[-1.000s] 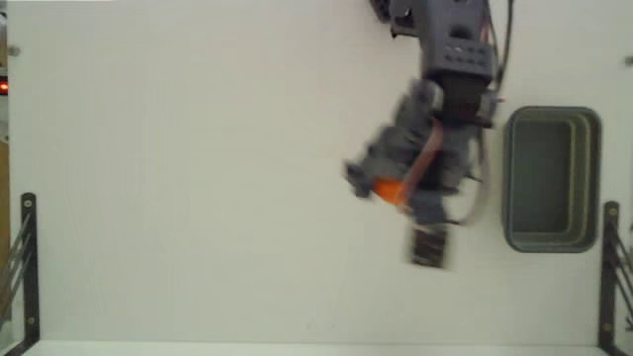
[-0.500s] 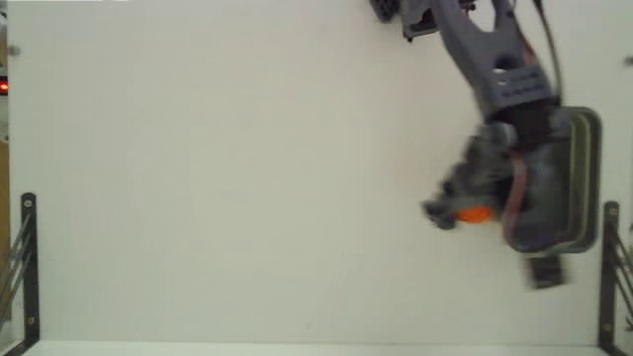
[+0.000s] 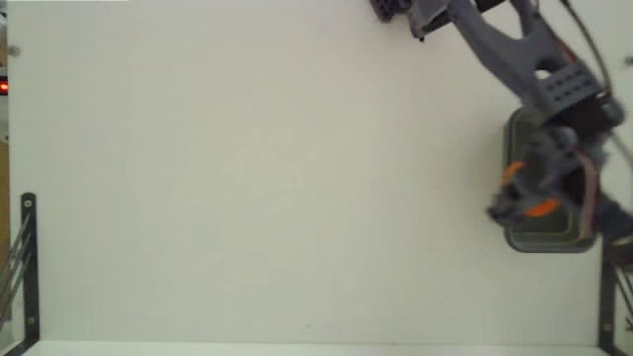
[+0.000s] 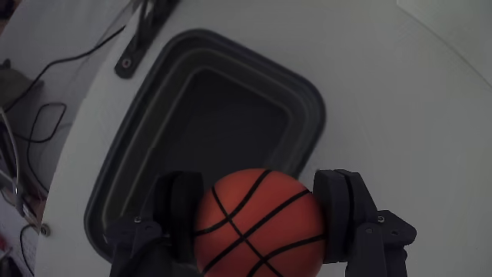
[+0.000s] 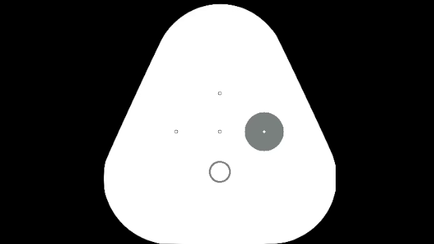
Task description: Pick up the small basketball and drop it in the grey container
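The small basketball [image 4: 257,223], orange with black seams, sits squeezed between my gripper's [image 4: 260,182] two dark fingers [image 4: 178,211] in the wrist view. Just beyond it lies the grey container [image 4: 311,104], whose hollow looks empty. In the fixed view the gripper [image 3: 524,193] hangs over the container [image 3: 544,240] at the table's right side. There only an orange sliver of the ball [image 3: 540,209] shows under the arm, which hides most of the bin.
Black metal brackets stand at the left edge [image 3: 28,259] and the right edge [image 3: 608,272] of the white table. In the wrist view, cables [image 4: 38,115] and a black bracket [image 4: 142,38] lie past the bin, near the table's rounded edge.
The arm has swung right across the table with the ball in its grip, from the middle of the table to above the grey container.
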Robot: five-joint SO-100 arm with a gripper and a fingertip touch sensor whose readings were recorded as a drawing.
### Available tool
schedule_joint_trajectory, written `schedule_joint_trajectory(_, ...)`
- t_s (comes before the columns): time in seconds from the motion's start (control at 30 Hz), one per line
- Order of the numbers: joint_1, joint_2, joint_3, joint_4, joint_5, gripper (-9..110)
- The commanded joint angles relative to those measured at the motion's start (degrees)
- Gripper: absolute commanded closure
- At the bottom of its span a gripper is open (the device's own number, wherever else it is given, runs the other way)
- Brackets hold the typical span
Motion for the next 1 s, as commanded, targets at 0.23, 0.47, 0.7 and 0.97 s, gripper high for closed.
schedule_joint_trajectory(0.23, -4.8, -0.2, -3.9, -1.3, 0.3, 19)
schedule_joint_trajectory(0.47, -4.9, -0.2, -4.0, -1.4, 0.3, 19)
schedule_joint_trajectory(0.7, -4.9, -0.2, -4.0, -1.4, 0.3, 19)
schedule_joint_trajectory(0.97, -4.9, -0.2, -4.0, -1.4, 0.3, -9)
